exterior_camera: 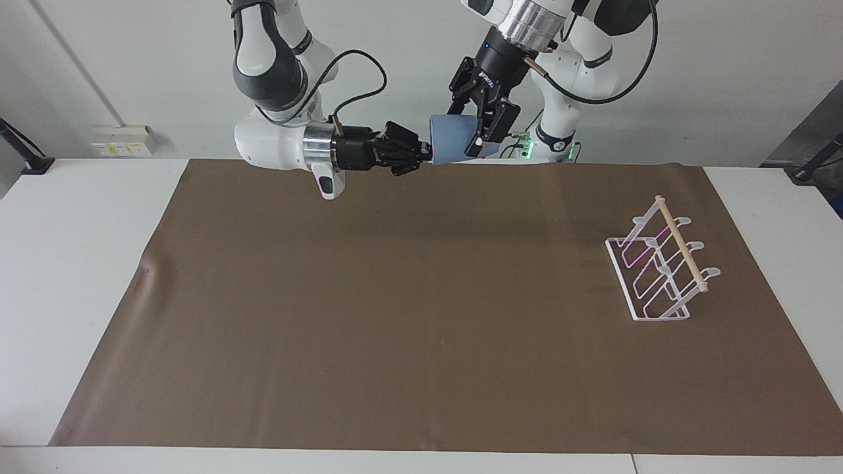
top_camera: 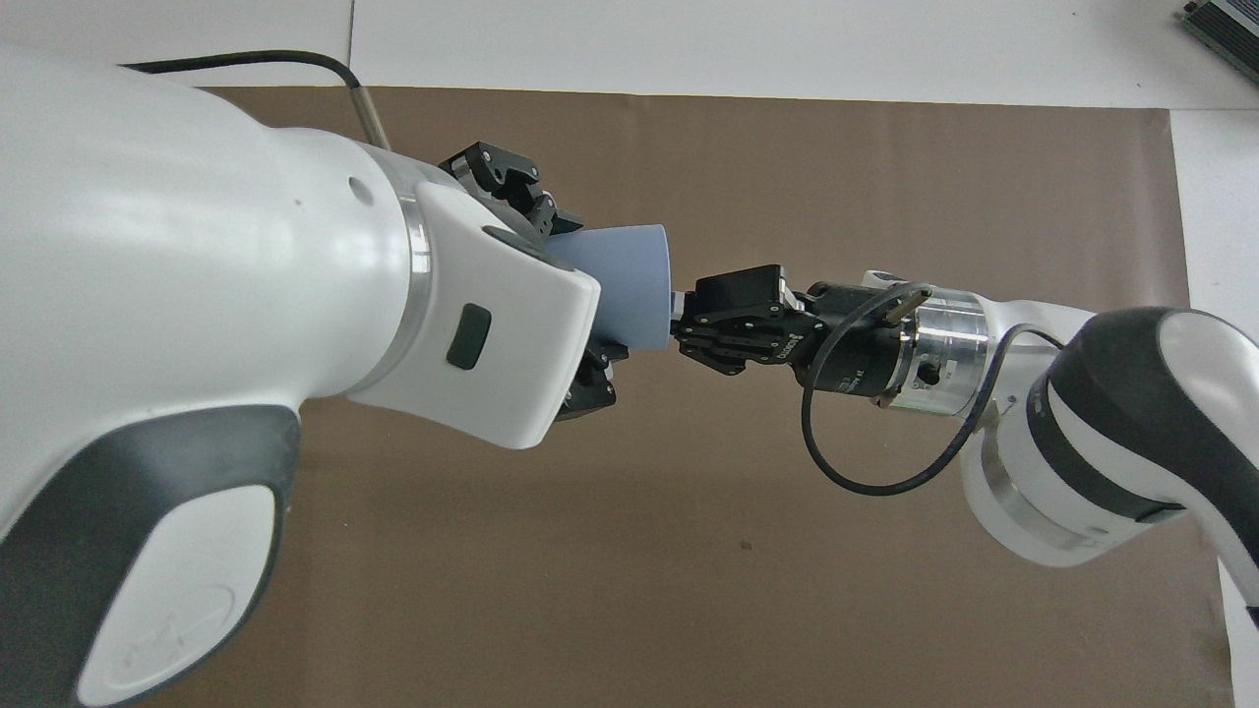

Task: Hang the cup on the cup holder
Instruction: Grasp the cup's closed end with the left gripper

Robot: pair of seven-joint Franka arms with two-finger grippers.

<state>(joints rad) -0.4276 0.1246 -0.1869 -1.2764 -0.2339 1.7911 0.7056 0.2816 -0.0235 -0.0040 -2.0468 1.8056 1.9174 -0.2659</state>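
You see the cup (exterior_camera: 451, 138), a smooth light blue tumbler, up in the air on its side over the middle of the brown mat, at about 12 o'clock in the facing view. The cup holder (exterior_camera: 660, 270), white wire with slanted looped prongs and a wooden dowel on top, stands upright at about 3 o'clock, toward the left arm's end.

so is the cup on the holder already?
No: in the facing view the cup is up in the air between the two end effectors, while the cup holder stands bare at the left arm's end of the table.
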